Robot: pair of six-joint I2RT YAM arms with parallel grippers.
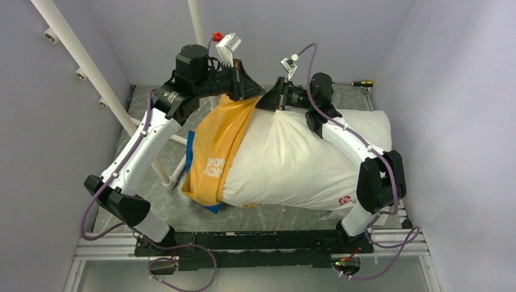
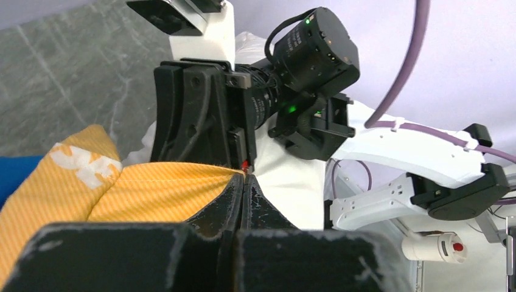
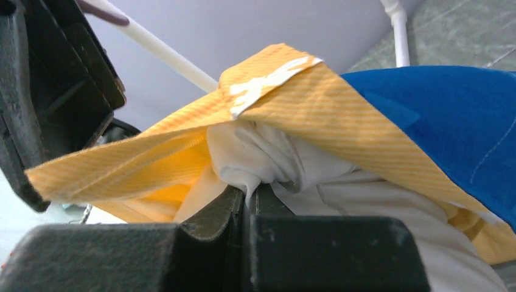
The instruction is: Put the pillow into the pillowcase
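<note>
Found the pillow [image 1: 292, 164] lying across the worktop [image 1: 274, 216], only its left end inside the pillowcase [image 1: 216, 152]. Saw left jaws pressed together on the yellow hem, right jaws pinching a tuft of white pillow cloth just beside it. Judged it best to anchor that tuft and draw the hem rightward, keeping the mouth wide.

Lavender walls [image 1: 450, 91]; grey marbled tabletop [image 1: 274, 216]; white pipes [image 1: 77, 55].

The left arm [image 1: 143, 143] and right arm [image 1: 350, 140] reach forward. The left fingers [image 2: 216, 210] pinch the pillowcase [image 2: 158, 188]; just beside them, the right fingers [image 3: 216, 216] pinch the pillow [image 3: 255, 152].
</note>
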